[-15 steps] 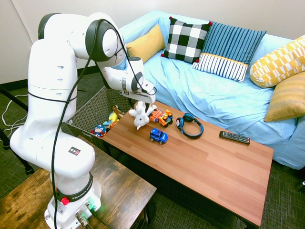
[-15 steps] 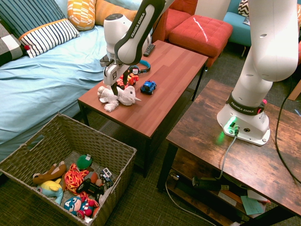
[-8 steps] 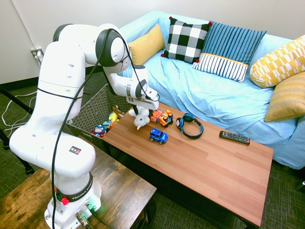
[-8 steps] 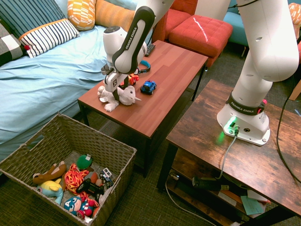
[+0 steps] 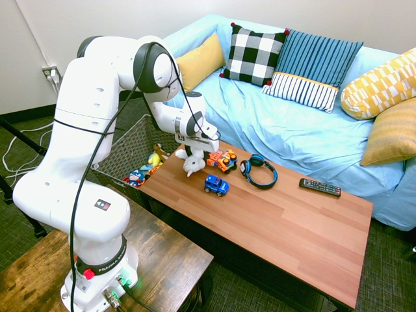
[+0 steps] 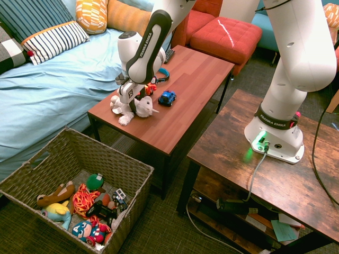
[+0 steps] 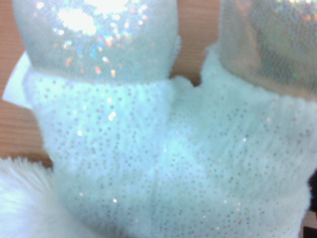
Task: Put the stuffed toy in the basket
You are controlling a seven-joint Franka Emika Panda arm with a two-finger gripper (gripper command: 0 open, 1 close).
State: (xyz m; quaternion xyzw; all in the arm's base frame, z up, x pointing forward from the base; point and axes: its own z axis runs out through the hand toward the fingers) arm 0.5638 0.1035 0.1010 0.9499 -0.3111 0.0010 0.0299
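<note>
Stuffed toy (image 5: pixel 190 161) lies on the desk (image 5: pixel 273 221) at the end nearest the basket (image 6: pixel 63 174), just beside an orange toy car (image 5: pixel 221 158) and near a blue toy car (image 5: pixel 216 185). Gripper (image 5: pixel 195 151) is right on top of the toy, wrist pointing down. Finger state: mostly open; cannot tell whether they are closing, the wrist body and fur hide the tips in both exterior views. Wrist view is filled with white sparkly fur (image 7: pixel 163 163) and two shiny iridescent patches, probably ear or foot linings; desk wood shows behind.

Handling judgement: light, soft, squashy plush with floppy limbs. It should compress under the fingers, so a deep pinch on the body or neck looks safer than on a limb, which could slip or let the toy dangle and swing. Not fragile, low slip risk from the fur. The shiny lining fabric may be slicker, so better avoided.

Basket sits on the floor below the desk end, already holding other toys (image 6: pixel 87 209), opening facing up. The toy is not yet in it. Headphones (image 5: pixel 259 171) and remote (image 5: pixel 320 187) are well apart from the grasp spot.
</note>
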